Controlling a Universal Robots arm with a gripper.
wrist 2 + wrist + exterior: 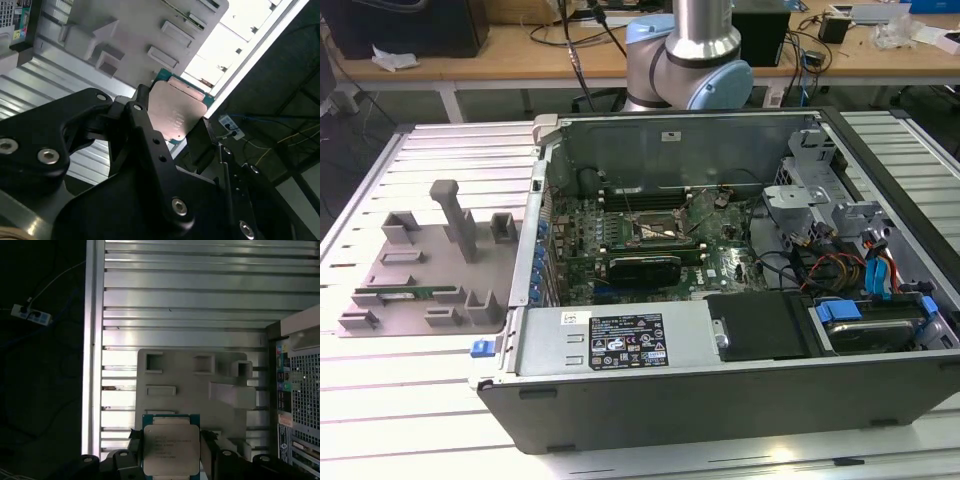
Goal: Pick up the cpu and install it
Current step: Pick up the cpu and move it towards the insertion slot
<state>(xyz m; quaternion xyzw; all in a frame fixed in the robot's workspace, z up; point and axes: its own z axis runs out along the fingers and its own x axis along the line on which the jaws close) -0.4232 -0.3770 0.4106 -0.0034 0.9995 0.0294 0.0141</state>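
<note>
The small, flat, square, silvery-topped cpu (171, 447) is pinched by its edges in the black pincer (171, 460) over the grey moulded holder (190, 375), presumably for level seating.

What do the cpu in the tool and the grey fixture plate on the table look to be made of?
The cpu, clamped in the tool: silvery metal lid with a dull brushed sheen, on a green circuit-board base that shows at its edge. The fixture plate: uniform matte grey with raised blocks of the same colour, probably plastic, possibly printed; the look leaves that open.
</note>
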